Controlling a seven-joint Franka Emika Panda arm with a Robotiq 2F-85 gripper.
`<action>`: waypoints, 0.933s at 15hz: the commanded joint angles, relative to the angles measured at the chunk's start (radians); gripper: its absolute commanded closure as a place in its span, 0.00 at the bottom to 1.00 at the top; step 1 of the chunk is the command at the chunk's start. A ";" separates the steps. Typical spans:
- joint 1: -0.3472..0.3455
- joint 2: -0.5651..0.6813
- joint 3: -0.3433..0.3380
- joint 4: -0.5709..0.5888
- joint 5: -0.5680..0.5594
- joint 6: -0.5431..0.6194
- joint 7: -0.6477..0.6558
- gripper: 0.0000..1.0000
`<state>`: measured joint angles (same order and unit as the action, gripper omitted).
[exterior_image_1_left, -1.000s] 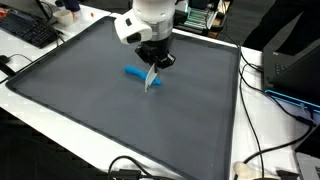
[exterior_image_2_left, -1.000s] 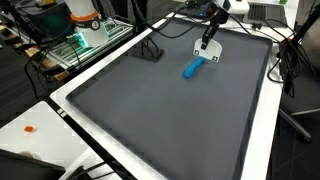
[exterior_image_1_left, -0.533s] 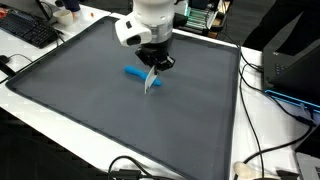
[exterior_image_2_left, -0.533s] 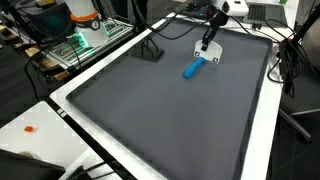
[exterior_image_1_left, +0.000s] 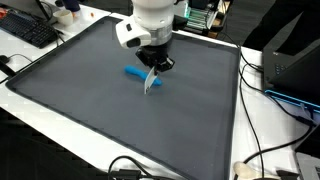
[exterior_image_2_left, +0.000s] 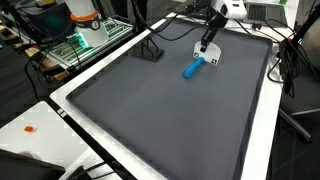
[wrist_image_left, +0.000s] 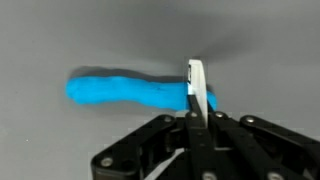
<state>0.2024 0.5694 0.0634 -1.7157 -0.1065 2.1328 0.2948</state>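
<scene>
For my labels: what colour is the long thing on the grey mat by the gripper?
The long thing is bright blue; the wrist view shows it best.

Fig. We see a bright blue stick (wrist_image_left: 125, 90), smooth and slightly uneven, lying flat on the dark grey mat (exterior_image_1_left: 80, 95), well inside its edges. A broad, thin white plate (wrist_image_left: 196, 85), pinched edge-on in the closed gripper (wrist_image_left: 197, 115), stands upright across one end of the stick; we cannot tell if they touch
</scene>
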 joint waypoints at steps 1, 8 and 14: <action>0.011 0.015 -0.016 -0.027 0.002 0.012 0.015 0.99; 0.004 -0.011 -0.011 -0.058 0.016 -0.009 0.005 0.99; -0.002 -0.039 -0.004 -0.082 0.032 -0.033 -0.004 0.99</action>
<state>0.2016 0.5629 0.0625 -1.7401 -0.0984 2.1300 0.2950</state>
